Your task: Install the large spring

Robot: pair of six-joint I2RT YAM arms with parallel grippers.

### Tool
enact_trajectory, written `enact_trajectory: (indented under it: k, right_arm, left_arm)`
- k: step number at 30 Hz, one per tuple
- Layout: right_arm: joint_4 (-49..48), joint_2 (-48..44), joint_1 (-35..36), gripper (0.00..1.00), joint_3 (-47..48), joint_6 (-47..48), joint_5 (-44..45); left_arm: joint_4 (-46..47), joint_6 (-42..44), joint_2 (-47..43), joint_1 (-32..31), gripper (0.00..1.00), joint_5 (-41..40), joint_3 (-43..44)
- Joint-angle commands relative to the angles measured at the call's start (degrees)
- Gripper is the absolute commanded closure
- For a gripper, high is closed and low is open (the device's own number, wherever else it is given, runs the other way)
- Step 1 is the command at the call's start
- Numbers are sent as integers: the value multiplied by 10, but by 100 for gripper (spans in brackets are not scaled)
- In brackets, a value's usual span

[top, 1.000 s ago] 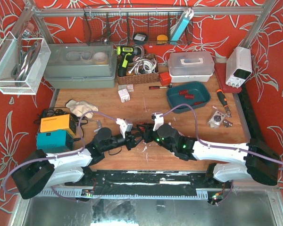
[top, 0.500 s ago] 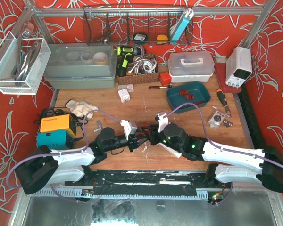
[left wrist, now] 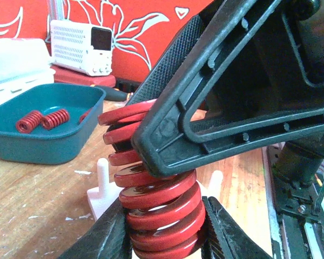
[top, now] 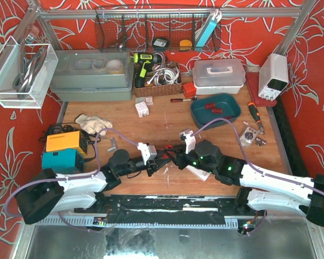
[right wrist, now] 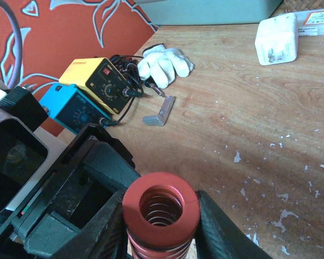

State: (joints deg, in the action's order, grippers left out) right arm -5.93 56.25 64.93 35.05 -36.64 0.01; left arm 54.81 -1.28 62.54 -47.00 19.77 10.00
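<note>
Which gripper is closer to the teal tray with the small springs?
Right. The right gripper sits near-left of the teal tray; the left gripper is farther left, across the large spring both grip.

Wooden table (top: 167, 121), scuffed, white flecks. Left side: yellow box (top: 65, 141), blue box (top: 62, 159), white glove (top: 93, 123), small metal bracket (top: 112, 143). Upper middle: white plug adapter (top: 142, 109). Upper right: teal tray (top: 196, 111). Right: orange-handled screwdriver (top: 253, 111), bag of metal parts (top: 250, 135).
</note>
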Motion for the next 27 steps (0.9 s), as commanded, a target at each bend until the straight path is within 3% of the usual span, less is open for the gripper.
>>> enact_trajectory:
  k: [1, 7, 11, 13, 18, 27]
  right_arm:
    - [10, -33, -3, 100, -24, 27, -13]
    - [-81, -31, -4, 100, -55, 52, 70]
    - [-126, -43, -4, 100, -80, 96, 170]
    - [-130, -53, -4, 100, -89, 129, 214]
    - [-121, -71, -19, 100, -121, 177, 295]
    - [-152, -79, -141, 100, -186, 173, 254]
  left_arm:
    - [-5, 4, 4, 16, 84, -59, -10]
    - [-12, -6, -2, 16, 26, -51, -8]
    - [-25, -12, -7, 16, 6, -53, -7]
    - [-33, -23, -6, 16, 0, -67, -4]
    - [-75, -79, 10, 18, 0, -159, 17]
    - [-148, -157, 28, 40, 0, -258, 46]
